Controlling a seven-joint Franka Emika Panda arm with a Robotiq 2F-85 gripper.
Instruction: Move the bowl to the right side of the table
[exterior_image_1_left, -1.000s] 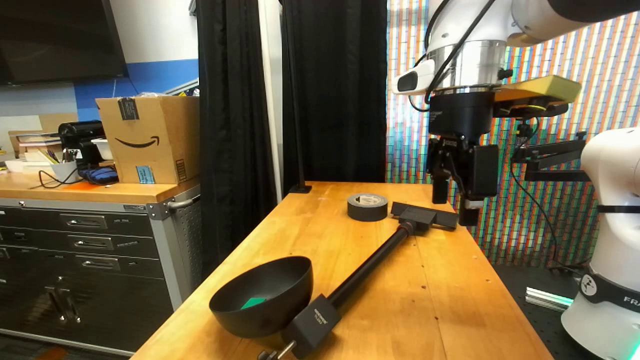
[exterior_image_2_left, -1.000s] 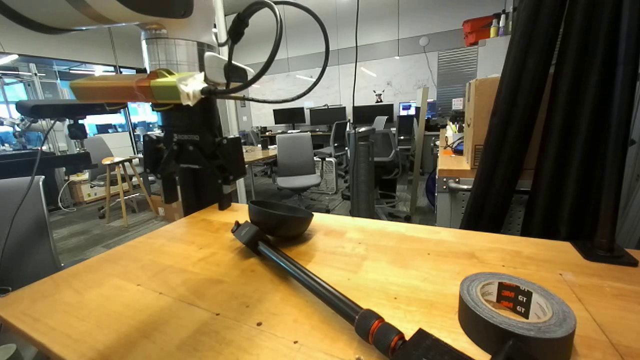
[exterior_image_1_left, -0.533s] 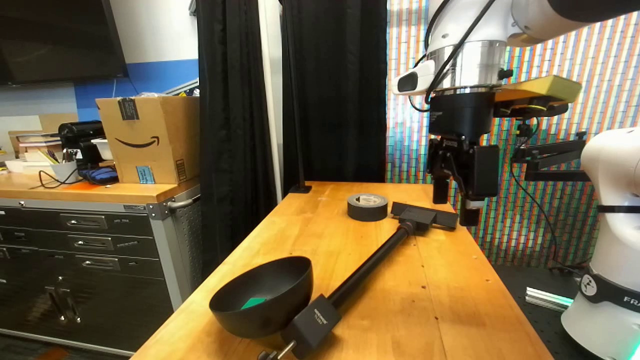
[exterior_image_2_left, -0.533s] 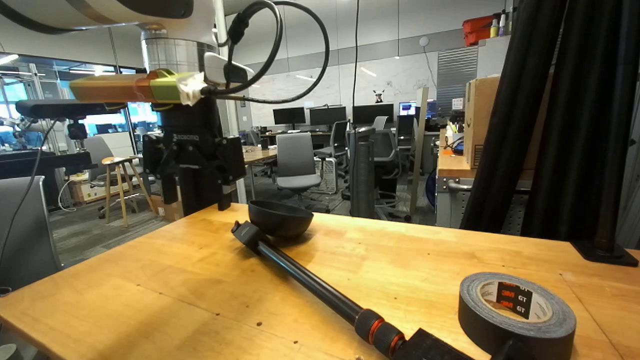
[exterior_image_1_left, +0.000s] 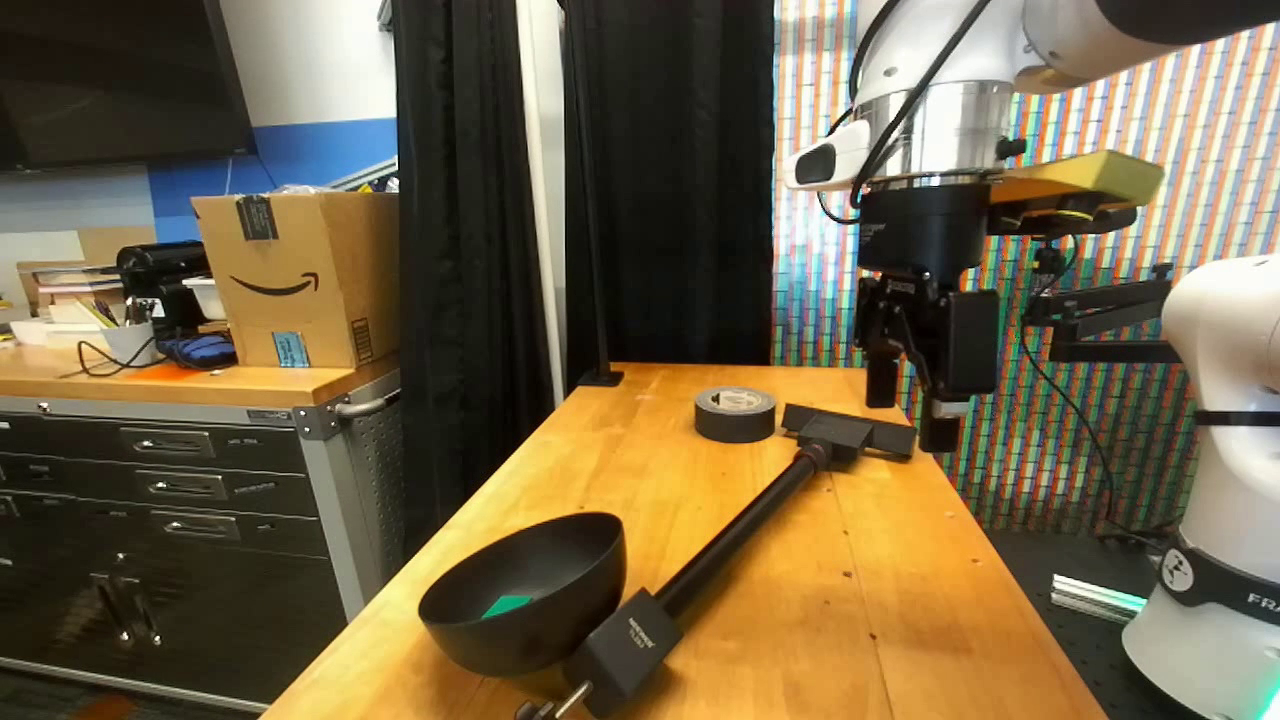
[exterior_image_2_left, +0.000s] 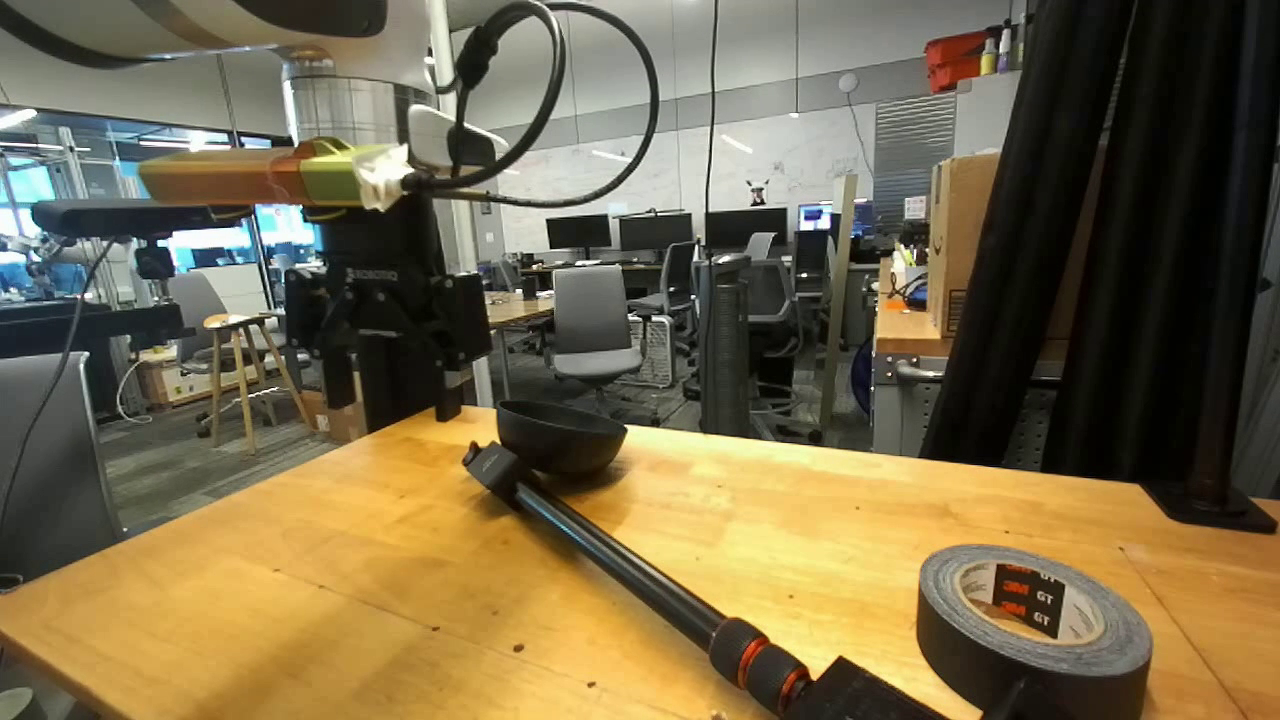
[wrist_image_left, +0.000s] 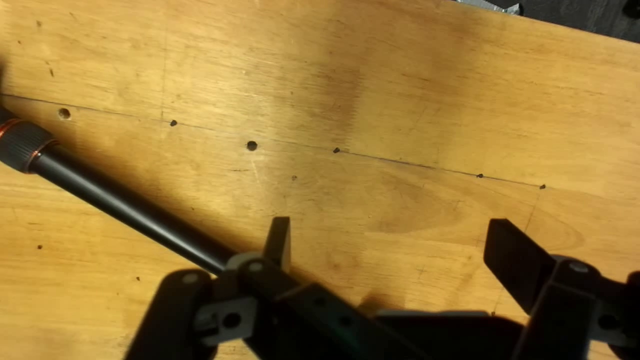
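The bowl (exterior_image_1_left: 535, 565) (exterior_image_2_left: 563, 440) is black outside, with a green patch showing inside. It sits tilted at one end of the honey-coloured wooden table (exterior_image_1_left: 790, 640) (exterior_image_2_left: 380, 570) (wrist_image_left: 350, 90), close against the block end of a long black tool; whether it leans on that block I cannot tell. High over the table, well apart from the bowl, hangs my gripper (exterior_image_1_left: 909, 412) (exterior_image_2_left: 394, 393) (wrist_image_left: 390, 221). Its fingers are spread wide, with only bare wood seen between them in the wrist view. The bowl is out of the wrist view.
Diagonally across the tabletop lies the black tool (exterior_image_1_left: 740, 535) (exterior_image_2_left: 625, 570) (wrist_image_left: 135, 210). A dark tape roll (exterior_image_1_left: 735, 425) (exterior_image_2_left: 1035, 670) stands near its flat-headed end. A thin black pole's base plate (exterior_image_1_left: 600, 378) (exterior_image_2_left: 1205, 508) occupies a table corner beside black curtains (exterior_image_1_left: 670, 200).
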